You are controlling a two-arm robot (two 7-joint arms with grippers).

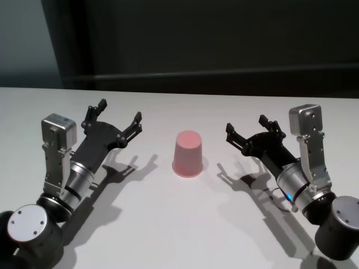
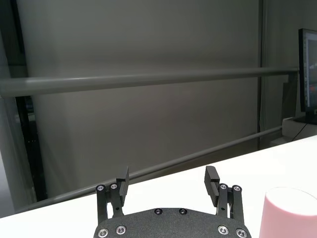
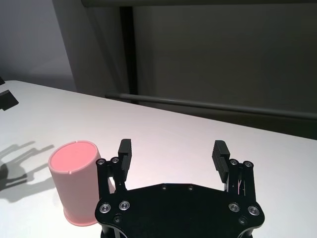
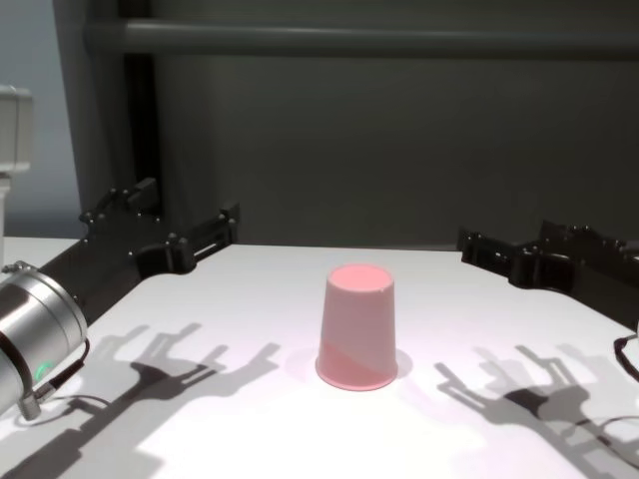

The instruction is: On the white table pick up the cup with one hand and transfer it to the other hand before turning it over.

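left pincer (image 1: 112,119): black, skeletal, silver screws | right pincer (image 1: 253,129): same | arms: silver cylinders, boxy housings, possibly green LED

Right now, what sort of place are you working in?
Probably a lab or test bench: a bare white table with only a pink cup standing upside down between my open left hand and right hand, and dark wall panels behind.

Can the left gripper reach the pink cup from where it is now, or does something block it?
Probably yes. The left gripper is open and apart from the cup, which stands upside down on the white table. Only bare tabletop lies between them.
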